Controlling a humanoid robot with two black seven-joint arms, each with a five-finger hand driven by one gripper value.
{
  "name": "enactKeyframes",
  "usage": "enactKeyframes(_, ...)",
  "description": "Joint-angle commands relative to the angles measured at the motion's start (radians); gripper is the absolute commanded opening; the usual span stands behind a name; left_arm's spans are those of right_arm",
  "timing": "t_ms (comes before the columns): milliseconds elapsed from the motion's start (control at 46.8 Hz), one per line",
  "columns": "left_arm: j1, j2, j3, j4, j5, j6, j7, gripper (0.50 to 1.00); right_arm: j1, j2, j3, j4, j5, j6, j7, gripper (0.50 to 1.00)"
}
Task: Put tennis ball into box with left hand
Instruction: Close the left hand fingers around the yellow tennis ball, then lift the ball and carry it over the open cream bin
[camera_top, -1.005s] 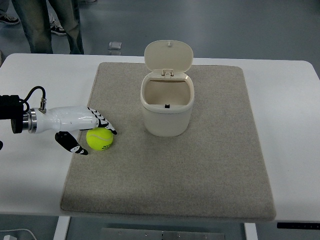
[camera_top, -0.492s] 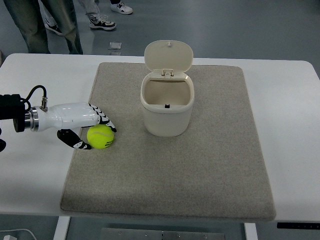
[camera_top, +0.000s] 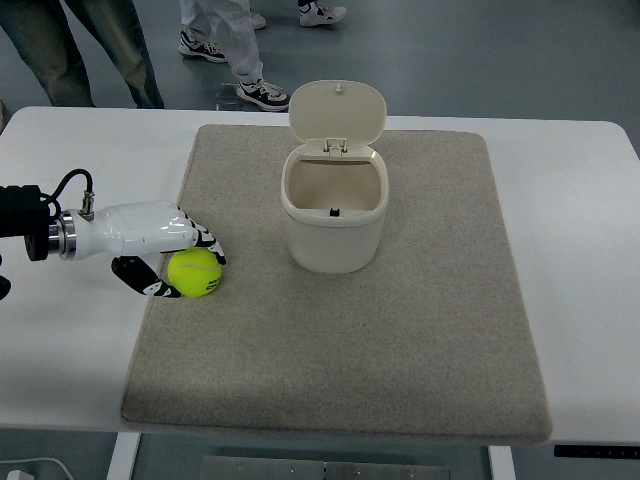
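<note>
The left hand (camera_top: 165, 255) has drawn its fingers in since 1 second ago: they now curl around the tennis ball (camera_top: 194, 272), thumb below and fingers over the top, where before they sat looser beside it. The ball has shifted slightly left, toward the palm, and appears to rest on the grey mat (camera_top: 400, 380), left of the box (camera_top: 334, 215). The box's lid stands open. The grasp looks nearly closed, so lifting toward the box likely comes next.

A yellow-green tennis ball (camera_top: 194, 273) lies left of the cream box (camera_top: 335, 212), which stands upright, lid open.
</note>
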Motion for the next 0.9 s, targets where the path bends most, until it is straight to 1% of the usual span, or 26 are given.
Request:
enactKeyframes(0, -0.012, 0.007, -0.015, -0.016, -0.003, 0.005, 0.0, 0.5, 0.0, 0.0, 0.0, 0.0, 0.0, 0.0, 0.0, 0.938)
enactKeyframes(128, -0.039, 0.038, -0.046, -0.053, -0.006, 0.048, -0.003, 0.5, 0.0, 0.0, 0.001, 0.0, 0.0, 0.0, 0.0, 0.938)
enactKeyframes(192, -0.055, 0.04, -0.046, -0.065, -0.006, 0.08, -0.003, 0.5, 0.0, 0.0, 0.0, 0.0, 0.0, 0.0, 0.0, 0.938)
enactKeyframes(278, -0.079, 0.04, -0.044, -0.077, -0.003, 0.104, -0.005, 0.5, 0.0, 0.0, 0.0, 0.0, 0.0, 0.0, 0.0, 0.938)
enactKeyframes(385, -0.133, 0.038, -0.044, -0.088, -0.003, 0.105, -0.005, 0.5, 0.0, 0.0, 0.0, 0.0, 0.0, 0.0, 0.0, 0.938)
enactKeyframes(577, -0.208, 0.032, -0.041, -0.139, 0.009, 0.105, -0.014, 0.5, 0.0, 0.0, 0.0, 0.0, 0.0, 0.0, 0.0, 0.938)
enactKeyframes(684, -0.237, 0.023, -0.035, -0.158, 0.081, 0.107, -0.014, 0.5, 0.0, 0.0, 0.0, 0.0, 0.0, 0.0, 0.0, 0.938)
enactKeyframes(876, -0.269, -0.029, -0.035, -0.159, 0.188, 0.119, -0.012, 0.5, 0.0, 0.0, 0.0, 0.0, 0.0, 0.0, 0.0, 0.938)
